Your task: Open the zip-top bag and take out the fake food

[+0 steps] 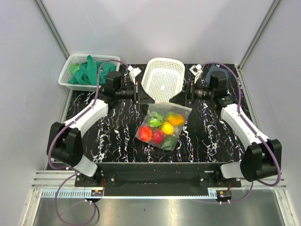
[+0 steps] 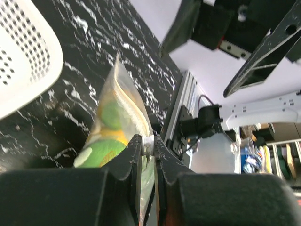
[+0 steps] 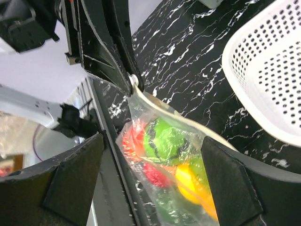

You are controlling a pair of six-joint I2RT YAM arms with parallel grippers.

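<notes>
My left end effector [image 2: 148, 144] pinches the clear plastic zip-top bag [image 1: 164, 125] at its 11 o'clock corner; my right end effector [image 3: 153, 139] is spread — catching both layers would keep it sealed.

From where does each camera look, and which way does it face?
Top external: above and behind the robot, facing down at the table; left gripper and right gripper show.
Left wrist: looks along its shut fingers at the zip-top bag.
Right wrist: looks between its open fingers at that bag.
All share the bag and white basket.
</notes>
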